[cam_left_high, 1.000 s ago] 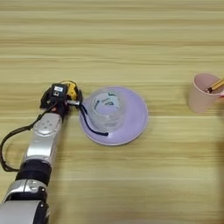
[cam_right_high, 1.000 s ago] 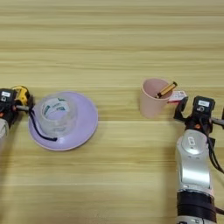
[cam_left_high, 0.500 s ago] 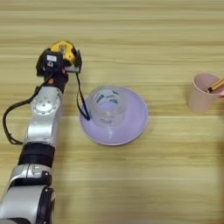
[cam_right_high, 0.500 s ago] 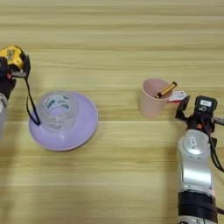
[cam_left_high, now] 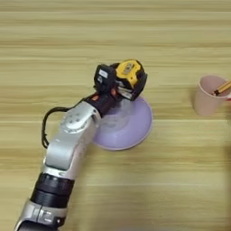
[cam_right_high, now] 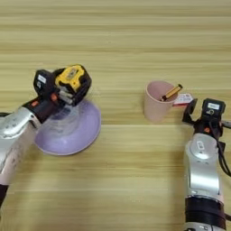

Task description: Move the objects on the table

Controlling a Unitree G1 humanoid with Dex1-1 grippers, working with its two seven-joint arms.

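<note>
Left hand (cam_right_high: 67,90) sits left of frame centre, clamped wide on the tape measure (cam_right_high: 72,80), which it carries clear of the counter (cam_right_high: 117,27) above the upper edge of the lilac plate (cam_right_high: 88,131). The measure's black cord is not visible here. Clear tape roll (cam_right_high: 63,124) rests on the plate, partly hidden beneath the wrist. Judgement: the step in hand is carrying the measure across to a set-down spot; to do it well, keep it high enough to pass the roll and plate rim, then lower over bare wood and release only once it rests flat. Pink cup (cam_right_high: 158,101) with pencil (cam_right_high: 171,92) stands right of centre, well apart from the plate. Right hand (cam_right_high: 191,110) is parked just beside the cup at right; it is wide open.
</note>
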